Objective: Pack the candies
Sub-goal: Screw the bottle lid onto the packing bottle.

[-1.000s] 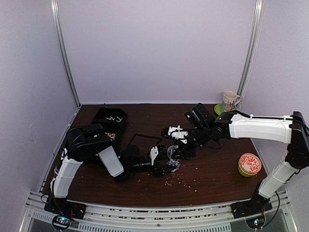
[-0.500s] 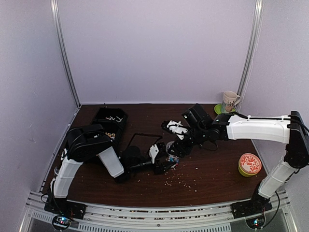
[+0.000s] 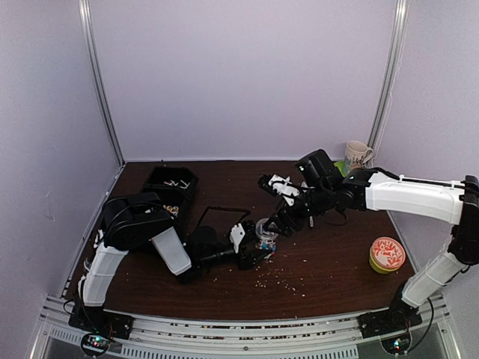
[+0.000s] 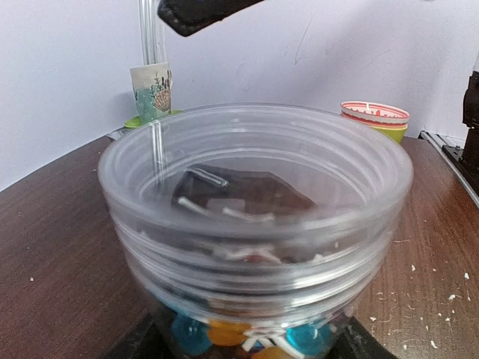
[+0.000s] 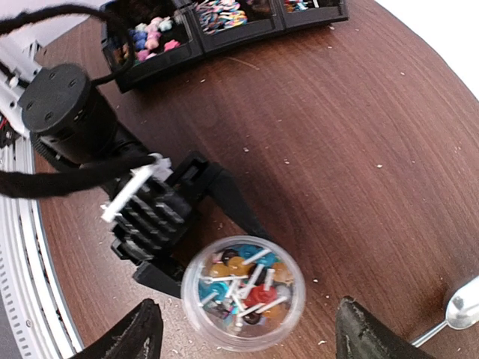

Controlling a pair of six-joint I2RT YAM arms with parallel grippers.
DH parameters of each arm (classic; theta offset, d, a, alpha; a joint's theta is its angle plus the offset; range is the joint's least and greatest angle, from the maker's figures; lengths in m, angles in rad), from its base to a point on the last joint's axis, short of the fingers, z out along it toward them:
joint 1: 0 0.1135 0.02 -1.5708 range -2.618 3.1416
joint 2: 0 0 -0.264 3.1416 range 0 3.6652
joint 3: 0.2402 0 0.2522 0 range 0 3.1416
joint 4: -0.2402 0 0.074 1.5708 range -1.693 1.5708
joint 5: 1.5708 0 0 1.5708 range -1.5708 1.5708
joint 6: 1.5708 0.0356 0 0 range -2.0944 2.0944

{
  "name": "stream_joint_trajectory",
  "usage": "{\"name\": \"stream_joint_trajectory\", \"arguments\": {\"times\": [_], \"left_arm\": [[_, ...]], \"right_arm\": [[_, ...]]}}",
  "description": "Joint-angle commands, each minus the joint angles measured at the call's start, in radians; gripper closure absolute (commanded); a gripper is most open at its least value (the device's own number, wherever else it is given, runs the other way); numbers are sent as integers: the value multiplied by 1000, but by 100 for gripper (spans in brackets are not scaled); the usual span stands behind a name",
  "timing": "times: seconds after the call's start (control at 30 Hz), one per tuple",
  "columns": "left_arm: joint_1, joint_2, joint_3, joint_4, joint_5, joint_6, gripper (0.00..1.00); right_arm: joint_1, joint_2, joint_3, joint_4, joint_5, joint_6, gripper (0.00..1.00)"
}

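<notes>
Left wrist — ribbed clear jar [image 4: 254, 224], glossy candies [image 4: 224, 333].

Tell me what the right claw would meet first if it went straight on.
Probably the rim of the clear round plastic jar of coloured candies, centred ahead of the right claw; depth is unclear.

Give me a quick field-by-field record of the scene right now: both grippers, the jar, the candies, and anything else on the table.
left gripper: shut on the clear jar, held upright
right gripper: open, above the jar, holding nothing
candies: some in the jar, more in the black tray at far left
other items: mug at far right, lidded tub at near right
crumbs: scattered near the jar
</notes>
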Motion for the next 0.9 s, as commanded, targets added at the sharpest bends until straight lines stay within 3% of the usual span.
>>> {"name": "stream_joint_trajectory", "arguments": {"times": [0.0, 0.33, 0.67, 0.87], "left_arm": [[8, 3, -30, -10, 79, 38, 49], [7, 12, -15, -31, 200, 44, 50], [8, 16, -5, -42, 203, 41, 50], [12, 15, -6, -44, 180, 35, 51]], "right_arm": [[-59, -9, 23, 17, -109, 26, 23], [-114, 196, 219, -165, -288, 34, 53], [-114, 245, 227, -218, -330, 47, 57], [-115, 248, 209, -228, -356, 60, 67]]}}
